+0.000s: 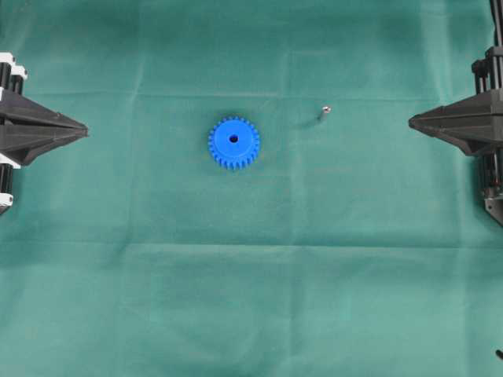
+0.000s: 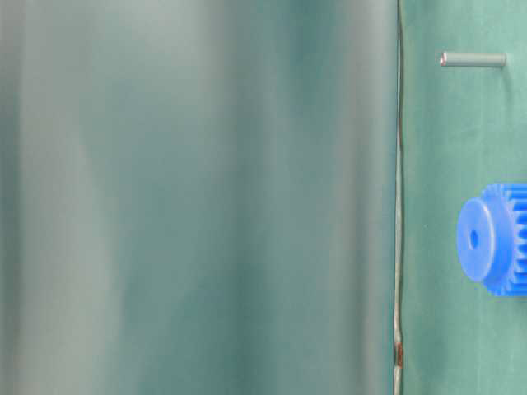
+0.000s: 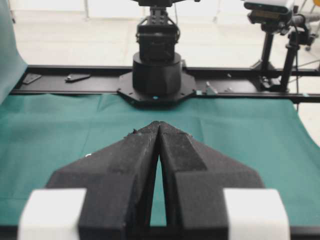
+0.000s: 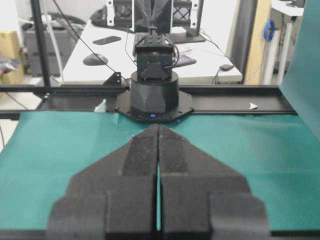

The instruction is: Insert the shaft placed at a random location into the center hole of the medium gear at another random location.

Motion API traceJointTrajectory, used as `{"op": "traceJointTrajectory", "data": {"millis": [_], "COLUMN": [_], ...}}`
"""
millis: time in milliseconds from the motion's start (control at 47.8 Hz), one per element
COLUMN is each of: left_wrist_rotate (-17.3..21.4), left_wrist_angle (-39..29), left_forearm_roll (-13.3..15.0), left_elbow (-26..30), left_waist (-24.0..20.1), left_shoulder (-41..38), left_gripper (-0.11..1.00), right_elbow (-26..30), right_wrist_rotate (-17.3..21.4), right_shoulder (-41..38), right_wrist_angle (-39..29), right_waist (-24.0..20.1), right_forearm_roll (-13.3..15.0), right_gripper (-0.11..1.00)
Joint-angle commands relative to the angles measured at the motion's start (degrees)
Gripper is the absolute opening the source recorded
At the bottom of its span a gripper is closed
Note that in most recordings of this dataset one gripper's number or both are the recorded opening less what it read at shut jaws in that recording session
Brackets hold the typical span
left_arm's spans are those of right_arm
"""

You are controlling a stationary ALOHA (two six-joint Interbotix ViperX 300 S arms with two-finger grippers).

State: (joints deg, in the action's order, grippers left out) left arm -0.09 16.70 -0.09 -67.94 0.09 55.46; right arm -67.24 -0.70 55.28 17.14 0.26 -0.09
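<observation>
The blue medium gear (image 1: 233, 143) lies flat on the green cloth near the middle, its dark center hole (image 1: 233, 139) facing up; the table-level view catches it at the right edge (image 2: 494, 239). The shaft (image 1: 324, 112), a tiny silvery pin, stands to the right of the gear and apart from it, and shows again in the table-level view (image 2: 473, 59). My left gripper (image 1: 85, 130) rests at the left edge, shut and empty, tips touching (image 3: 158, 123). At the right edge my right gripper (image 1: 411, 122) is shut too, holding nothing (image 4: 158, 126). Neither wrist view shows the gear; the left one shows the shaft's tip.
The green cloth (image 1: 251, 298) covers the whole table. The opposite arm's base (image 3: 156, 75) stands at the far table edge in the left wrist view, and the other base (image 4: 154, 95) in the right wrist view. A blurred green cloth fold (image 2: 198, 197) fills most of the table-level view.
</observation>
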Motion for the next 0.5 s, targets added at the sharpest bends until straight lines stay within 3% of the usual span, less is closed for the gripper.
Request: {"op": "traceJointTrajectory", "data": {"millis": [0,230,481], "left_wrist_rotate": [-0.09,-0.18,0.09], "left_wrist_angle": [-0.88,-1.32,-1.41], "left_forearm_roll": [-0.79,-0.79,-0.79], "left_elbow": [1.85,1.93,1.93], "left_waist": [0.35,0.44,0.44], "left_shoulder": [-0.35,0.00,0.18], "left_gripper": [0.00,0.00,0.00], "right_elbow": [0.53,0.97,0.26], "right_wrist_rotate": [0.26,0.62,0.88], "right_shoulder": [-0.35,-0.70,-5.36], "right_wrist_angle": [-0.26,-2.55,-2.37], "right_waist": [0.09,1.49,5.80], "right_forearm_roll": [0.00,-0.09,-0.70], "right_gripper": [0.01,0.01,0.01]}}
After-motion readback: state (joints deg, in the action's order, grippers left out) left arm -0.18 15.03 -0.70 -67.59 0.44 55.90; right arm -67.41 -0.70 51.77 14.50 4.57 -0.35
